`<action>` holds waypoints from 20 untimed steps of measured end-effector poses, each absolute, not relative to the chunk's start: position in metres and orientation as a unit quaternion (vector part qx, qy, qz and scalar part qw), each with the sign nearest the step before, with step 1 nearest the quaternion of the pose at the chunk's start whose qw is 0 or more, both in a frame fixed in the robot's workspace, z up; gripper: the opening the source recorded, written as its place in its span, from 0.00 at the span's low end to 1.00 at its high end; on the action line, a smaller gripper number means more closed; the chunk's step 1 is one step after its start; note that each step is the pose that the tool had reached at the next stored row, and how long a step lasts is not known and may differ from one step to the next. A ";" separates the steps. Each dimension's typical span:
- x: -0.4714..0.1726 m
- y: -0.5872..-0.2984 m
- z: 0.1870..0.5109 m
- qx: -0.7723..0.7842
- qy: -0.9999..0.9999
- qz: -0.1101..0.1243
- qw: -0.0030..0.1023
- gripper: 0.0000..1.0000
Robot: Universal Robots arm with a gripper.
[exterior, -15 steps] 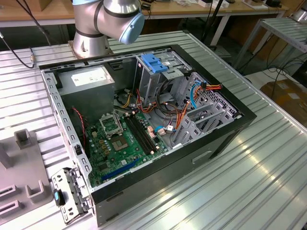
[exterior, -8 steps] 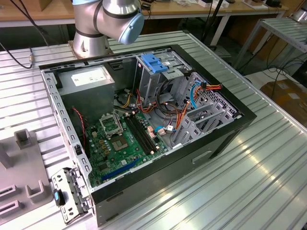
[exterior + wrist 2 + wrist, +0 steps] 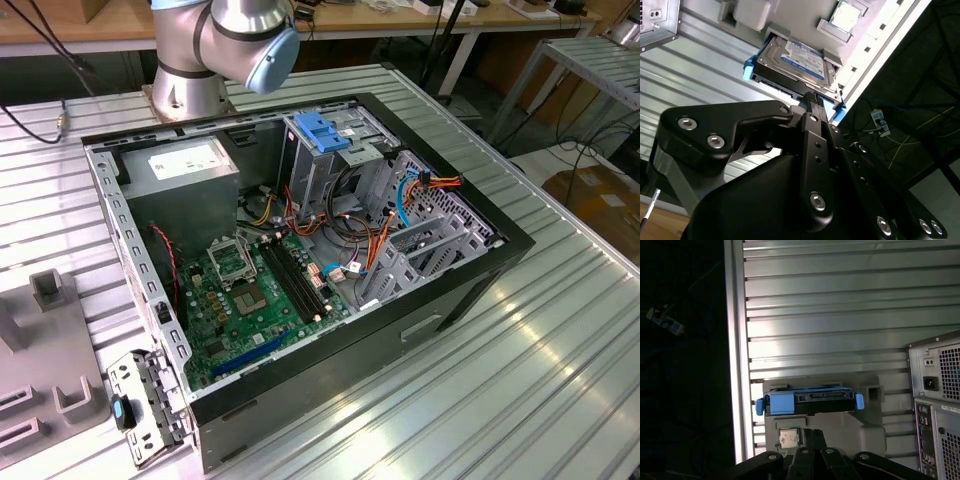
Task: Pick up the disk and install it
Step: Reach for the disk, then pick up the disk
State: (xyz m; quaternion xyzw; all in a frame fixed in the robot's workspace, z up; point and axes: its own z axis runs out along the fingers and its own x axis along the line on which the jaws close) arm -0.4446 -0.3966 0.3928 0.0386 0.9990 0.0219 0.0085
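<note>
The disk (image 3: 797, 62) is a dark flat drive with a blue-and-white label and bright blue rails at its ends. It rests in a grey holder (image 3: 755, 12) on the ribbed metal table. In the first wrist view the disk (image 3: 810, 402) shows edge-on, standing upright in the holder (image 3: 872, 427). My black gripper (image 3: 812, 100) is well above the disk, and it does not touch the disk. Parts of the gripper's body (image 3: 805, 462) appear close to the holder in the first wrist view.
The open computer case (image 3: 470, 300) lies on the table, with a drive cage topped by a light-blue latch (image 3: 322, 130). The case's rear panel (image 3: 940, 405) stands beside the holder. A small square chip (image 3: 789, 438) sits in the holder. The table edge (image 3: 735, 365) runs close by.
</note>
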 end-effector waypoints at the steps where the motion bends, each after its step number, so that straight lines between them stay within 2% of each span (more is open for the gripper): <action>1: -0.447 -0.396 0.393 0.039 0.999 0.022 0.008 0.11; 20: -0.461 -0.396 0.392 0.039 0.999 0.022 0.008 0.11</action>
